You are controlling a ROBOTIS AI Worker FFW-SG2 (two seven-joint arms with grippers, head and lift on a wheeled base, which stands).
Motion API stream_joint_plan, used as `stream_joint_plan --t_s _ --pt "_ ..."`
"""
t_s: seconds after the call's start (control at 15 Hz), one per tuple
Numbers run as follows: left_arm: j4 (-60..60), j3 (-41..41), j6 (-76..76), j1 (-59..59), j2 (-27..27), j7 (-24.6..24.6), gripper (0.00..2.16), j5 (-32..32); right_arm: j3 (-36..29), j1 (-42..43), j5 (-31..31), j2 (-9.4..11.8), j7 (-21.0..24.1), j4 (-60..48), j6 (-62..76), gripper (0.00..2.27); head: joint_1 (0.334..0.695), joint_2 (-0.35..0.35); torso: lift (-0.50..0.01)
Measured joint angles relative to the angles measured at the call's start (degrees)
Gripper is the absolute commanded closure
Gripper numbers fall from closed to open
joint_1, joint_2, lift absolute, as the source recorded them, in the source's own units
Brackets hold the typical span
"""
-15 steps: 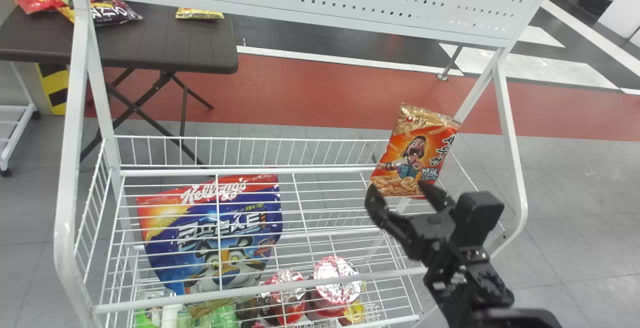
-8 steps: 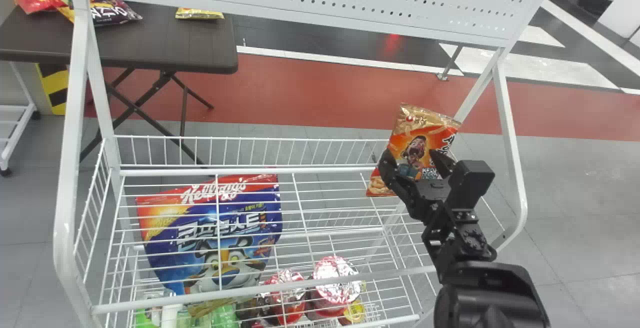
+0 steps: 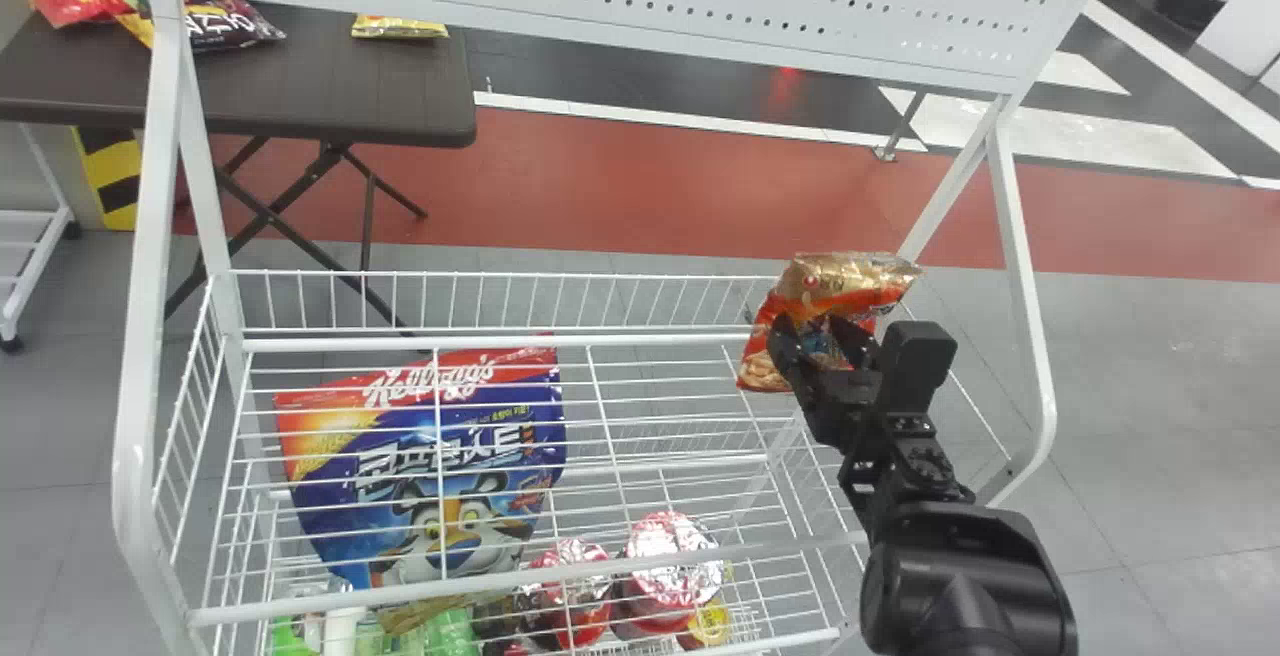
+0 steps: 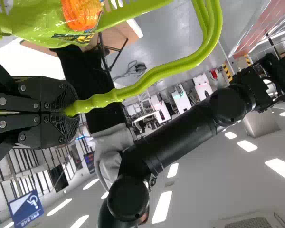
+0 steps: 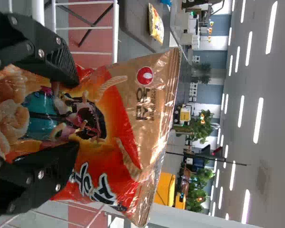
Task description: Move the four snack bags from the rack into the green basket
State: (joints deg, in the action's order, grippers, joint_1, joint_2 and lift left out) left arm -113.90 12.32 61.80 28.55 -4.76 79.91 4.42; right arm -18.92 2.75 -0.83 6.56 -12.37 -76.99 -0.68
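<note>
Snack bag (image 3: 850, 278) has tipped its top nearward at the rack's (image 3: 650, 340) far right in the head view, and my right gripper (image 3: 826, 334) has narrowed. Left wrist view: left gripper (image 4: 76, 113)'s clamped on the green basket's (image 4: 133, 12) handle (image 4: 156, 75). Right wrist view: fingers parted across the bag, can't tell if they're pinching it.

In the right wrist view, the jaws stand apart across the front of a red-and-gold snack bag (image 5: 123, 109), its printed face between them and its crimped gold end reaching out past their tips. Beyond the jaws are the rack's white bars (image 5: 115, 33), then the table (image 5: 133, 19) with a yellow packet (image 5: 156, 26). Much farther off are plants (image 5: 203, 127) and ceiling lights (image 5: 257, 121).
</note>
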Motion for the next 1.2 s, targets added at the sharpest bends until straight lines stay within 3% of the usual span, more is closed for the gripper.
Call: stream_joint_plan --t_s 0.33,0.6,0.93,1.2 --pt "-0.07 0.03 0.03 0.01 0.01 -0.02 1.47 -0.11 -0.33 -5.75 3.43 -1.01 0.53 -8.54 0.49 2.19 0.695 -0.35 0.0" --pt "-0.09 0.03 0.2 0.01 0.01 -0.02 1.47 -0.15 0.46 -14.46 7.47 -2.25 0.51 -23.53 -4.85 2.19 0.695 -0.35 0.0" --pt "-0.17 -0.01 0.21 0.01 0.01 -0.02 1.47 -0.2 1.0 -33.25 16.98 -2.64 -2.56 -51.63 -23.79 2.19 0.695 -0.35 0.0" --pt "-0.1 0.04 0.18 0.03 0.15 -0.18 1.47 -0.2 -1.01 -42.06 21.51 -3.66 -7.53 -63.02 -47.46 2.19 0.695 -0.35 0.0"
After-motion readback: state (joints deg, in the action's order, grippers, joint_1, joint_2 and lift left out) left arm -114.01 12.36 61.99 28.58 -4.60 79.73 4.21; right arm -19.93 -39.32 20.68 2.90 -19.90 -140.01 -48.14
